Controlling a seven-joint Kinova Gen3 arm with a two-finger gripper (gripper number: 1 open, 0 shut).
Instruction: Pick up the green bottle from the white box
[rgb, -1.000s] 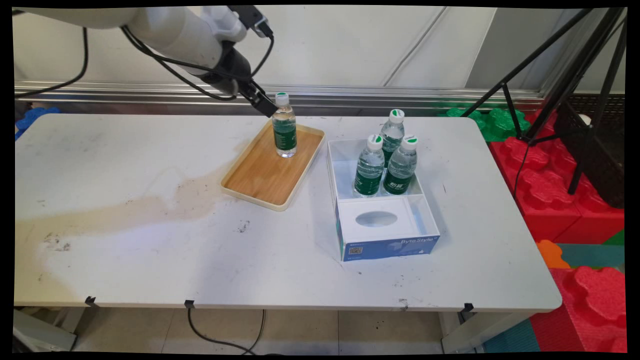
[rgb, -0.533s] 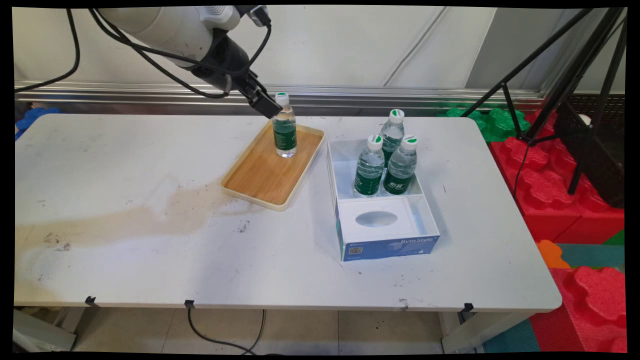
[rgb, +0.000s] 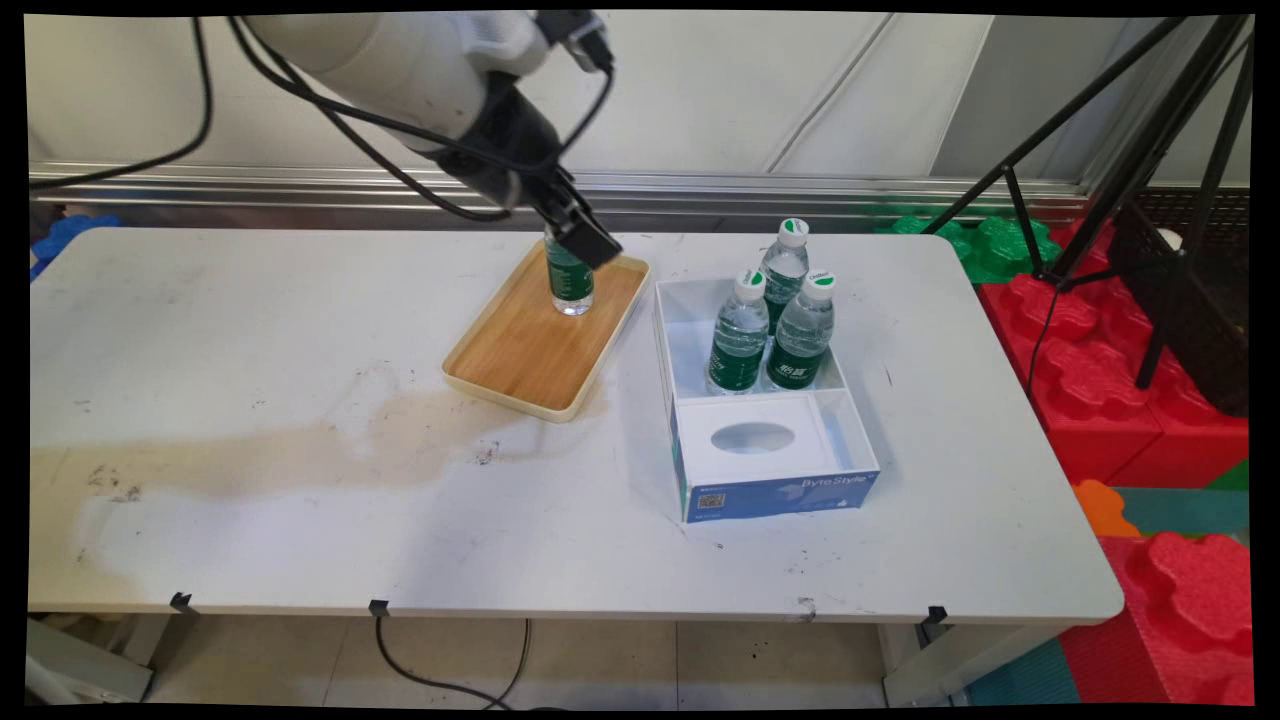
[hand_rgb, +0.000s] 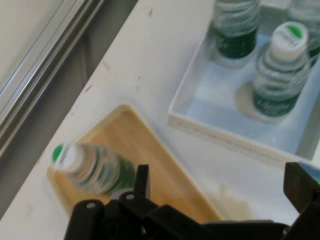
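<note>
White table (rgb: 250, 500) carries a blue-fronted open box (rgb: 775, 492) at 3 o'clock holding three water bottles (rgb: 740, 335). Wooden tray (rgb: 520, 350) at 12 o'clock bears one upright water bottle (rgb: 570, 285). Gripper (rgb: 583, 238), fingers spread and empty, hangs above that bottle.

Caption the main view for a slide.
End effector above a wooden tray holding one water bottle; three bottles in a box.

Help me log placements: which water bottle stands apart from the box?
The bottle standing alone on the wooden tray, beside the hand; the other three stand together in the white box.
</note>
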